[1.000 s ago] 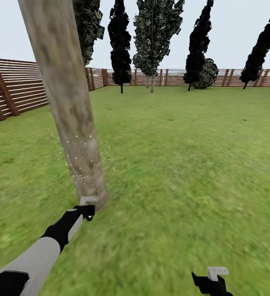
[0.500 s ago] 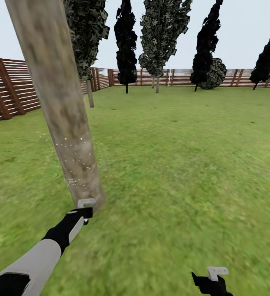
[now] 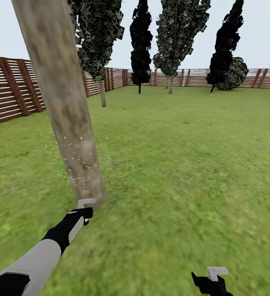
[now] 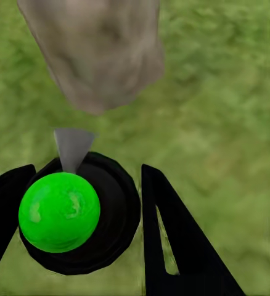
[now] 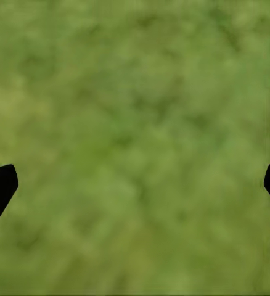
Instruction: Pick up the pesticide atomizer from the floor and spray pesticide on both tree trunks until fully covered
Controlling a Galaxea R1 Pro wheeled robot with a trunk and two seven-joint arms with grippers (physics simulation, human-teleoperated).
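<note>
Grey-brown tree trunk (image 3: 67, 111) speckled white in head view, left gripper (image 4: 79, 216) clamped on the pesticide atomizer (image 4: 79, 213) at its base, right gripper (image 5: 135, 185) spread wide over grass (image 5: 135, 111).

The trunk (image 3: 67, 107) is mottled grey-brown, flecked with small white specks low down. The grass (image 3: 184, 164) is blotchy green. The fence (image 3: 11, 88) is reddish-brown in horizontal slats. The far cypresses (image 3: 141, 45) are near black; other foliage (image 3: 180, 33) is dark green speckled pale. The atomizer (image 4: 79, 213) is black with a bright green ball and a grey nozzle. The left arm (image 3: 40, 255) is pale grey and black.
</note>
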